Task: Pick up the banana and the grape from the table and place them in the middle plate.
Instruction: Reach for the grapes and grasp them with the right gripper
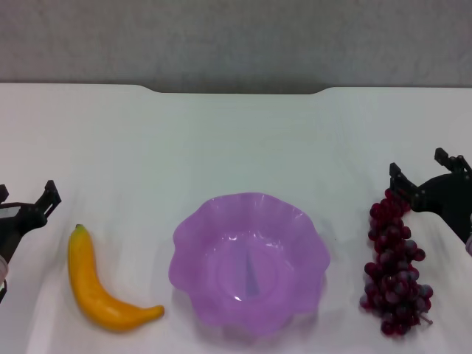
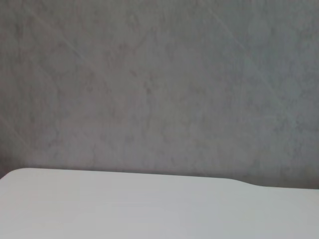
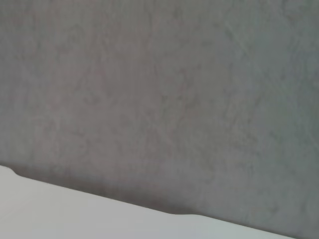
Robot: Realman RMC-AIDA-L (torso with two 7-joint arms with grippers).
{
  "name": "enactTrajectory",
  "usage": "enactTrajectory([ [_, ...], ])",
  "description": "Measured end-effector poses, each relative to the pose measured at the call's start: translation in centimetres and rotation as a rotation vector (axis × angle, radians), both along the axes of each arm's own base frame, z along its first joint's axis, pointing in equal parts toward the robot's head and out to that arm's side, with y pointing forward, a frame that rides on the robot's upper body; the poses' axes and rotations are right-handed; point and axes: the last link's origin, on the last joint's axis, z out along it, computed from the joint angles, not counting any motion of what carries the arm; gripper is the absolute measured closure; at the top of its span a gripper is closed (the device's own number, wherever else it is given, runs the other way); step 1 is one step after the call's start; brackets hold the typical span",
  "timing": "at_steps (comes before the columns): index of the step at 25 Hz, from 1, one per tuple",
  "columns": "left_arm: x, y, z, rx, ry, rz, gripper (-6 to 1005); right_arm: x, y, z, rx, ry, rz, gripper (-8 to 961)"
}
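One translucent scalloped purple middle plate; one smooth banana left of it, one glossy grape bunch right. Left gripper and right gripper spread wide, holding nothing.

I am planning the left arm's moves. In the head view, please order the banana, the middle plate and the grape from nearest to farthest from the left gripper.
From the left gripper, at the table's left edge:
1. The banana, just beside it on the left side.
2. The middle plate, in the centre.
3. The grape, far right, next to the right gripper.
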Motion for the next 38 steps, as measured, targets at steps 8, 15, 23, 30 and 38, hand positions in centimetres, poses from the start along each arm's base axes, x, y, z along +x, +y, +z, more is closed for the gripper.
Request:
enactTrajectory([
  [8, -0.1, 0.0, 0.1, 0.003, 0.000, 0.003, 96, 0.7, 0.3, 1.4, 0.094, 0.083, -0.066, 78],
  [15, -0.2, 0.0, 0.2, 0.010, -0.002, 0.010, 97, 0.4, 0.7, 1.0, 0.063, 0.069, -0.070, 79],
  [23, -1.1, -0.7, 0.5, 0.012, 0.006, 0.037, 97, -2.8, 1.3, 1.1, 0.047, 0.051, -0.007, 80],
  [30, -1.3, -0.8, 0.6, 0.016, 0.005, 0.042, 98, -4.7, 1.2, 4.1, -0.066, 0.021, -0.204, 79],
  [38, -1.2, -0.7, 0.5, 0.016, 0.005, 0.041, 98, -6.2, 1.7, 4.1, -0.411, 0.092, -0.420, 78],
])
